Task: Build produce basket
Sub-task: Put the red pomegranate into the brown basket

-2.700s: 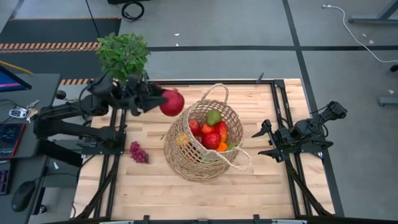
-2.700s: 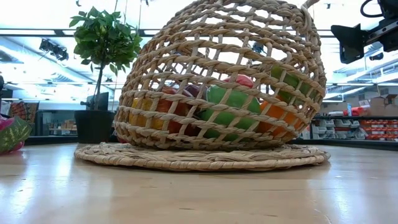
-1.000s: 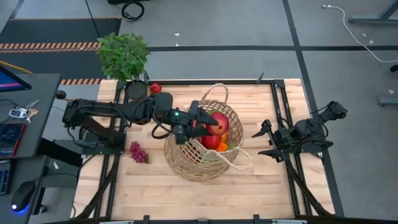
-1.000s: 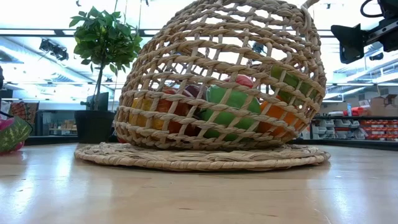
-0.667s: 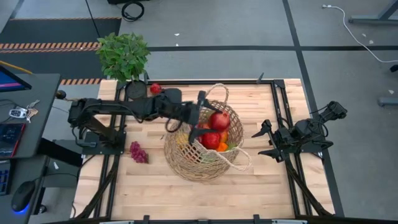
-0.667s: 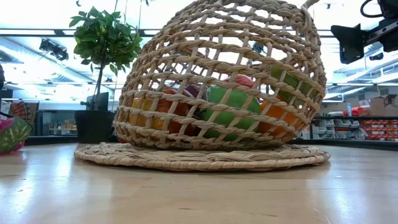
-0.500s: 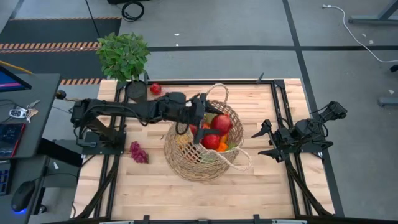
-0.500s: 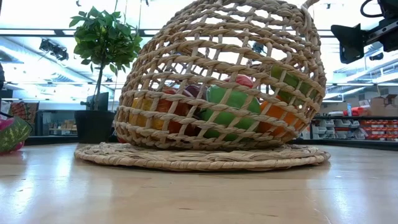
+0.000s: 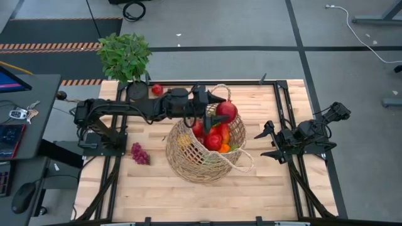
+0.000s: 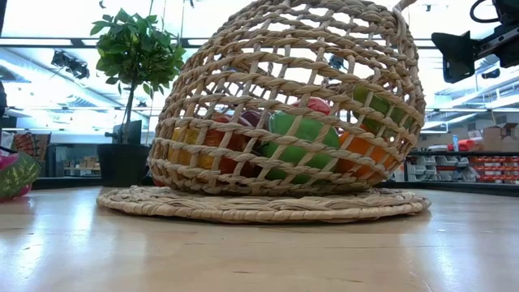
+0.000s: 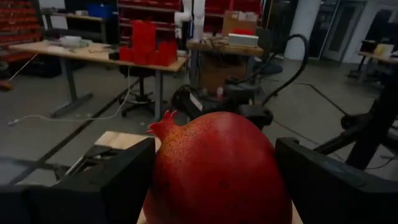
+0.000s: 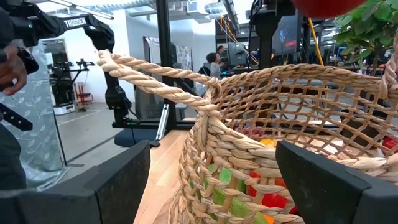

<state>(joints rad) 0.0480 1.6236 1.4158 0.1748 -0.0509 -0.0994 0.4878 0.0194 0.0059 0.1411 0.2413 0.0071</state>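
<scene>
A large red pomegranate point(image 9: 227, 112) hangs over the far part of the tan wicker basket point(image 9: 188, 160), with my left gripper point(image 9: 220, 113) shut on it. The basket stands mid-table and holds several red, orange, green and yellow pieces of produce point(image 9: 213, 139). In the low view they show through its weave point(image 10: 304, 134). A purple grape bunch point(image 9: 139, 154) and a small red fruit point(image 9: 157, 90) lie on the table to the basket's left. My right gripper point(image 9: 262, 143) waits open at the table's right, facing the basket point(image 12: 261, 112). My left gripper pinches the pomegranate between its two fingers point(image 11: 118, 180), which sit on two opposite sides of the fruit point(image 11: 163, 177). The fingers come level from the table's left. The pomegranate is lifted clear above the basket, its crown point(image 11: 163, 120) pointing away from the gripper and upward.
A leafy potted plant point(image 9: 124, 55) stands at the table's far left corner, behind the left arm. One basket handle point(image 9: 218, 94) arches up just beyond the pomegranate, and another point(image 9: 242, 164) lies toward the near right. Bare wood lies in front of the basket.
My left gripper has carried the pomegranate well to the right and down, over the basket's far part, and has rolled about an eighth of a turn at the wrist. It has kept hold of the fruit throughout.
</scene>
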